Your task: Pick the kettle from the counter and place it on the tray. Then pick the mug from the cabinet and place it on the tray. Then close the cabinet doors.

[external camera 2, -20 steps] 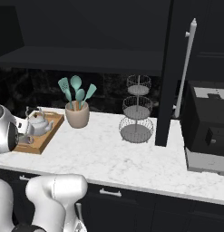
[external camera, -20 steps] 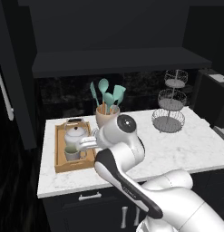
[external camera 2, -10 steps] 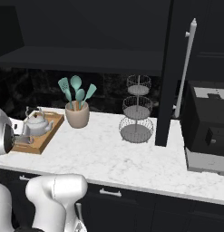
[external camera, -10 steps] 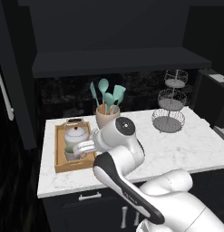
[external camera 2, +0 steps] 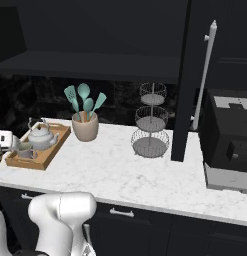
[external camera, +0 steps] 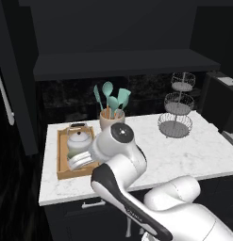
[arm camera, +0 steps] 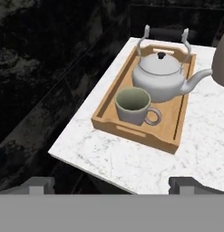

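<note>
Hand view looks down on the white counter [arm camera: 131, 167], where the wooden tray [arm camera: 170, 136] sits near the edge. The kettle [arm camera: 161, 77] sits on the tray, and the small mug [arm camera: 133, 106] stands on the tray just in front of it. The gripper [arm camera: 111, 183] is wide open and holds nothing. Right base view shows the black cabinet door [external camera 2: 192, 80] standing open, with its long silver handle [external camera 2: 205, 75].
</note>
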{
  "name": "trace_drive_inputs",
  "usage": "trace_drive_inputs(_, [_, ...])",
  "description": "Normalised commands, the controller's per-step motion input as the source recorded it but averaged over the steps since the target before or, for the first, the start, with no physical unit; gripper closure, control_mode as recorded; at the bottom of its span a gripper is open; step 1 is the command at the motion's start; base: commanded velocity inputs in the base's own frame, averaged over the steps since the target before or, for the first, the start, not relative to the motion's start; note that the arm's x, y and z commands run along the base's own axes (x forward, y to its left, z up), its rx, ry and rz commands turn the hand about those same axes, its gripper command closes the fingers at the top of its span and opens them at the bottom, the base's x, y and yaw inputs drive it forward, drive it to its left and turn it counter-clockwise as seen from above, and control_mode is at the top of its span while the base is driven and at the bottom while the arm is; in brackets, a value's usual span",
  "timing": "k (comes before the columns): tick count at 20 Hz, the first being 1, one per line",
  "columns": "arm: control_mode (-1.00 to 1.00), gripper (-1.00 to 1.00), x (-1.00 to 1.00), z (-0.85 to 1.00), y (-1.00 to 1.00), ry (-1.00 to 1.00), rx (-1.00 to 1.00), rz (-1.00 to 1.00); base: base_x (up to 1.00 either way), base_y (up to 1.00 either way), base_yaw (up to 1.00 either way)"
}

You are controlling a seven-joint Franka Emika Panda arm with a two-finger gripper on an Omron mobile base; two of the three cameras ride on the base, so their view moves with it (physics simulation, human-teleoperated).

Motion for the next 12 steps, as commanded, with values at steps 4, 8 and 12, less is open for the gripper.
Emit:
trace_drive_inputs(4, [-1.00,-1.00,-0.35,0.40,0.09,-0.05,-0.06,0.12,0.00,0.00,0.00])
trace_drive_inputs(8, [-1.00,1.00,-0.23,0.37,0.17,-0.06,-0.07,0.16,0.00,0.00,0.00])
trace_drive_inputs(12, [-1.00,1.00,0.00,0.00,0.02,0.00,-0.03,0.06,0.00,0.00,0.00])
